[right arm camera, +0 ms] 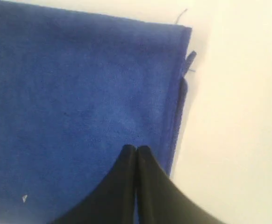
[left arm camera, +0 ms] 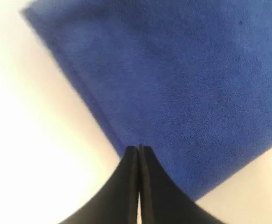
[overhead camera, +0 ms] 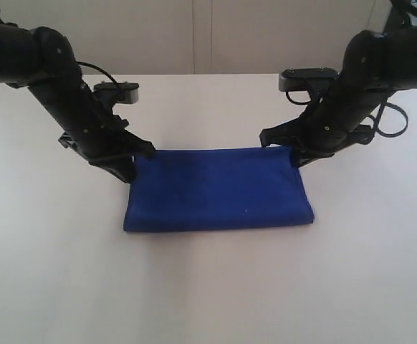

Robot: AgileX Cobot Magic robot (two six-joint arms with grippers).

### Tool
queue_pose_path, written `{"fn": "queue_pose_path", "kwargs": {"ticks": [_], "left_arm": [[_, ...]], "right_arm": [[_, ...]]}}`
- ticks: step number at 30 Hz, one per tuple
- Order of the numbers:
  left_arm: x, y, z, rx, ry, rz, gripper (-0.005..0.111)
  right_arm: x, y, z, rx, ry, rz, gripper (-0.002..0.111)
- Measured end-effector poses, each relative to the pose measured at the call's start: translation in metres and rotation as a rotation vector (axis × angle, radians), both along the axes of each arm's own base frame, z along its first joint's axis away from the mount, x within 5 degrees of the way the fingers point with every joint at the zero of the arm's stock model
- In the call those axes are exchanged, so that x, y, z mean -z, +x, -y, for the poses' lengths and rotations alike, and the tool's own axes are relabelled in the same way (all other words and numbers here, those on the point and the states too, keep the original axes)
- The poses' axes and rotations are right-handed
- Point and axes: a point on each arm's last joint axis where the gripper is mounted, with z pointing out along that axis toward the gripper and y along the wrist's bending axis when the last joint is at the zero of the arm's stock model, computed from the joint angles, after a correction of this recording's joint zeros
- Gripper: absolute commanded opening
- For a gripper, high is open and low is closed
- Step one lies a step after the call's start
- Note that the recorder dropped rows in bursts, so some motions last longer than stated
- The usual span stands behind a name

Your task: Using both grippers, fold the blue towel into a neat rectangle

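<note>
The blue towel (overhead camera: 219, 190) lies folded as a flat rectangle on the white table (overhead camera: 208, 294). My left gripper (overhead camera: 127, 170) is at the towel's far left corner, tips down at the cloth. My right gripper (overhead camera: 293, 158) is at the far right corner. In the left wrist view the gripper (left arm camera: 139, 147) is shut, its tips on the edge of the towel (left arm camera: 182, 84), and no cloth shows between the fingers. In the right wrist view the gripper (right arm camera: 136, 148) is also shut, tips on the towel (right arm camera: 80, 93) just inside its stitched hem (right arm camera: 179, 112).
The white table runs wide on all sides of the towel. A pale wall (overhead camera: 208, 36) stands behind its far edge. Both dark arms slope in from the upper corners, with black cables hanging by the right arm (overhead camera: 391, 118).
</note>
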Motion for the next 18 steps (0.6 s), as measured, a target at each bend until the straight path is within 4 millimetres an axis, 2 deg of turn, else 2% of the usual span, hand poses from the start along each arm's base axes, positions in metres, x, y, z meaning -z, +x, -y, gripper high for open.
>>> {"fn": "queue_pose_path", "kwargs": {"ticks": [6,10,13,18], "left_arm": [[-0.024,0.006,-0.042,-0.122,-0.009,-0.01,0.0],[-0.037,-0.002,-0.068,-0.19,-0.013,-0.007,0.0],[-0.048,-0.023,-0.084,-0.222,-0.005,0.01,0.0],[-0.069,-0.066,-0.095,-0.252,-0.016,0.144,0.0]], "right_arm": [[-0.019,-0.008,0.027,0.062,0.003,-0.016,0.0],[-0.027,-0.024,0.046,0.105,0.005,-0.013,0.0],[-0.04,-0.048,0.056,0.127,0.009,0.037,0.0],[-0.073,-0.095,0.066,0.144,0.034,0.251,0.0]]}}
